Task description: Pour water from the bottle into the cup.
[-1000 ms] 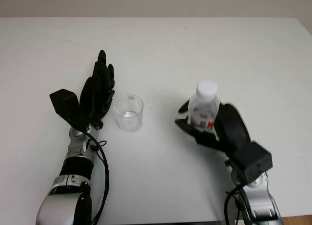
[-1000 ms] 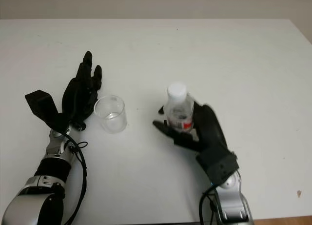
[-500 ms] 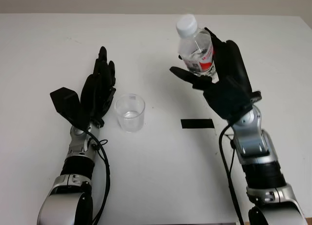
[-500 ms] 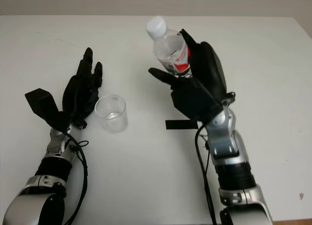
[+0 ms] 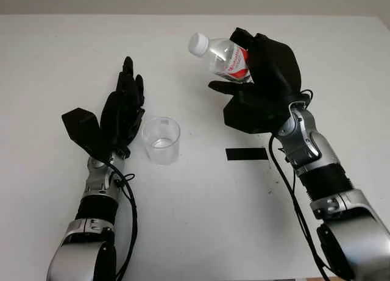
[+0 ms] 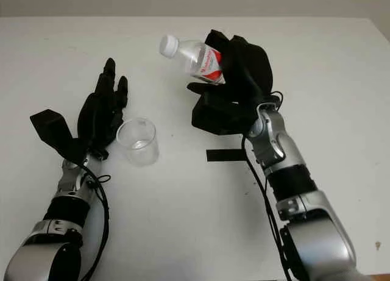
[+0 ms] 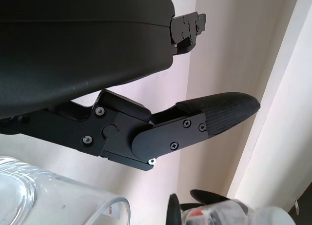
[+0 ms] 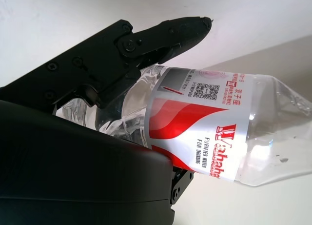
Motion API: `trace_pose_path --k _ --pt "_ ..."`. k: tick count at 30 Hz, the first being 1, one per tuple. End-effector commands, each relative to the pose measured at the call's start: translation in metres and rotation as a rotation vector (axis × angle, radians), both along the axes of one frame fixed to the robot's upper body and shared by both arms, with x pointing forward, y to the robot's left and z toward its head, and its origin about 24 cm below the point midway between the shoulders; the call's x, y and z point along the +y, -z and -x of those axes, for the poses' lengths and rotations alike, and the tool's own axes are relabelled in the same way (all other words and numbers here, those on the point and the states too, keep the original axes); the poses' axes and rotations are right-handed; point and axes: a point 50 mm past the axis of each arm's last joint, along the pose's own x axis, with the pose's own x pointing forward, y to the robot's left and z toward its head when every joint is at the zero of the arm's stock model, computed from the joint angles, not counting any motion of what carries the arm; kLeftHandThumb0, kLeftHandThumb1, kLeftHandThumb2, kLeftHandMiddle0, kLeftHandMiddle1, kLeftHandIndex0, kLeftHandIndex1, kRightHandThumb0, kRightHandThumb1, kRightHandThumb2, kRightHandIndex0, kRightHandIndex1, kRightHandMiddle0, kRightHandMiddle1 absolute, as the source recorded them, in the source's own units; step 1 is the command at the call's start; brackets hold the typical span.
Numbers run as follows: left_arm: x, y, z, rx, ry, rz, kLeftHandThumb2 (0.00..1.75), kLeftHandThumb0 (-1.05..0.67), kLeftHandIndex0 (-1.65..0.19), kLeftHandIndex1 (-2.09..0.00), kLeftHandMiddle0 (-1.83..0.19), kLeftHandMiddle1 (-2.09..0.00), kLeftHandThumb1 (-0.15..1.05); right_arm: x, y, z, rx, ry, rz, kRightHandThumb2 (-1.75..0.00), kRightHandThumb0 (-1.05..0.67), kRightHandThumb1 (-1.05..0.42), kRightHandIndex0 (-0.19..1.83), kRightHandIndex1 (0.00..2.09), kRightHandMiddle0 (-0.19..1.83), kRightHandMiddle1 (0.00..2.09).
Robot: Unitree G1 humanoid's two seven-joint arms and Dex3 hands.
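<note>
Fingers (image 8: 161, 32) of the right hand (image 5: 263, 80) are wrapped tight around a clear plastic water bottle (image 5: 224, 54), which it holds up off the white table (image 5: 195, 220). That bottle is tipped well over, its white cap (image 5: 196, 43) pointing toward the robot's left and sitting higher than the cup. Its label (image 8: 195, 122) is white and red with printed writing and a small square code. From the wrist camera I can see one finger lying along the top of the bottle and the black palm pressed against its side.

Over on the other side, the left hand (image 5: 122, 113) is open and holds nothing; it stands just beside the clear plastic cup (image 5: 161, 139), on the cup's outer side, and I can't tell whether it touches it. This cup stands upright on the table, between the two arms and nearer the left one. A short black strip of tape (image 5: 247, 153) lies flat on the table below the raised right hand.
</note>
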Motion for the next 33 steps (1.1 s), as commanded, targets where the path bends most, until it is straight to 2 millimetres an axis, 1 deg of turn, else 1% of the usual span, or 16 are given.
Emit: trace_pose_path --k 1,5,7,11,15,20,26,33 --pt "0.0 0.007 0.004 0.017 -0.002 0.0 0.73 -0.83 0.19 0.0 0.19 0.0 1.05 0.002 -0.01 -0.002 -0.047 -0.01 0.032 -0.34 -0.5 -1.05 1.41 2.09 1.08 2.09" --pt "0.0 0.008 0.004 0.009 0.001 -0.016 0.75 -0.83 0.19 0.0 0.19 0.0 1.05 0.006 -0.009 -0.005 -0.078 -0.01 0.103 -0.37 -0.5 -1.05 1.39 2.09 1.02 2.09" --pt "0.0 0.008 0.004 0.011 0.002 -0.011 0.75 -0.83 0.19 0.0 0.19 0.0 1.05 0.009 -0.009 -0.005 -0.104 -0.014 0.119 -0.35 -0.51 -1.05 1.4 2.09 1.01 2.09" --pt "-0.001 0.008 0.003 0.017 -0.008 0.003 0.72 -0.84 0.19 0.0 0.19 0.0 1.05 0.013 -0.009 -0.006 -0.169 -0.028 0.161 -0.32 -0.5 -1.05 1.47 2.09 1.07 2.09" --pt "-0.002 0.008 0.003 0.02 -0.015 0.003 0.73 -0.84 0.19 0.0 0.19 0.0 1.05 0.016 -0.01 -0.006 -0.187 -0.072 0.175 -0.33 -0.48 -1.05 1.49 2.09 1.08 2.09" --pt "-0.001 0.008 0.003 0.023 -0.014 0.017 0.72 -0.84 0.19 0.0 0.19 0.0 1.05 0.017 -0.012 -0.005 -0.26 -0.109 0.192 -0.31 -0.48 -1.05 1.44 2.09 1.03 2.09" --pt "-0.002 0.008 0.003 0.022 -0.011 0.015 0.71 -0.84 0.19 0.0 0.19 0.0 1.05 0.018 -0.013 -0.005 -0.343 -0.123 0.261 -0.34 -0.49 -1.05 1.39 2.09 1.0 2.09" --pt "-0.003 0.007 0.003 0.022 -0.017 0.012 0.71 -0.85 0.19 0.0 0.19 0.0 1.05 0.02 -0.015 -0.004 -0.387 -0.159 0.331 -0.37 -0.5 -1.05 1.34 2.09 0.94 2.09"
